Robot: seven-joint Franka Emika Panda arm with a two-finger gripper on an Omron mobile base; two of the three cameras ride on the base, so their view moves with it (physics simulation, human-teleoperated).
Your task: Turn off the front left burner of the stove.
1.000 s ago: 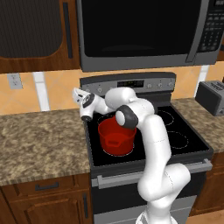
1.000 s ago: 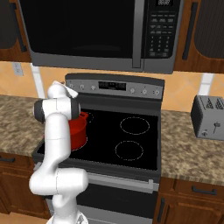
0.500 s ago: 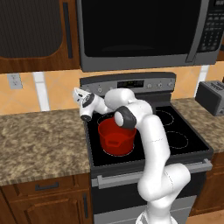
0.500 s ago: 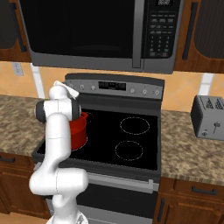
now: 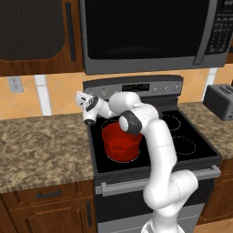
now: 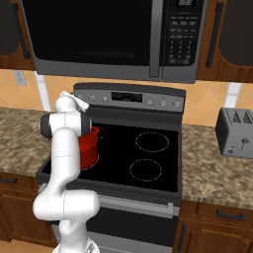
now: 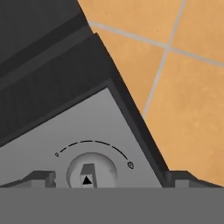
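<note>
the small round grey knob [image 7: 91,174] sits between our hand's [image 7: 107,179] wide-spread fingertips, on the black glass-top stove's [image 5: 182,132] panel, ready for turning.

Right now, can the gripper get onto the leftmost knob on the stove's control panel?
Probably yes. In the hand view the knob sits between the two fingers, nearer the left one, with bare grey panel around it. The red pot stands lower, clear of the gripper.

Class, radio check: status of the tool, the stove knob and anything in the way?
Tool open, straddling a panel knob. Stove front left ring under red pot. Path to knob clear.
</note>
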